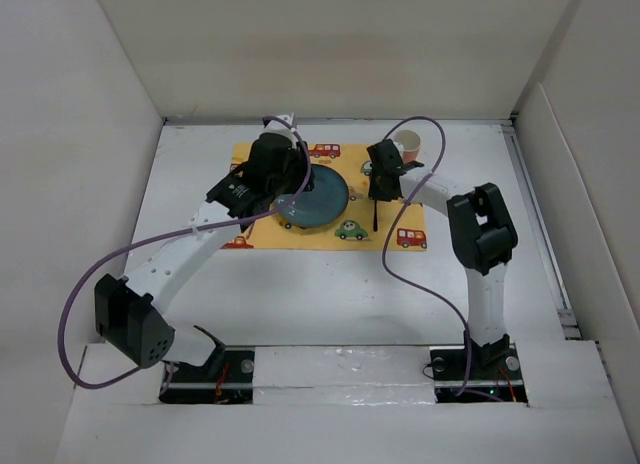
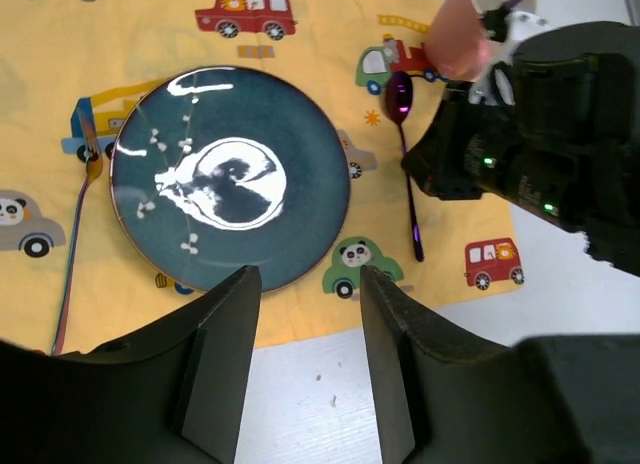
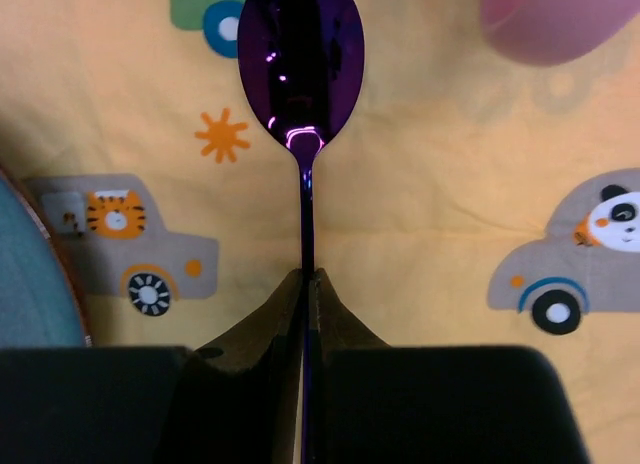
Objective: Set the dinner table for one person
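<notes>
Table (image 1: 330, 294) holds a yellow mat (image 1: 300, 236) near its far edge. A plate (image 2: 230, 179), a fork (image 2: 75, 244) and a pink cup (image 1: 408, 142) are set there, so the job looks nearly done. The right gripper (image 3: 308, 284) pinches the purple spoon (image 3: 302, 64) tight by its handle. The left gripper (image 2: 305, 284) is wide open and holds nothing.

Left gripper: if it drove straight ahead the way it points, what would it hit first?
Likely the back wall, as the open left gripper points far forward over the dark blue plate. Depth is unclear, so it could land on the table behind the yellow placemat.
</notes>
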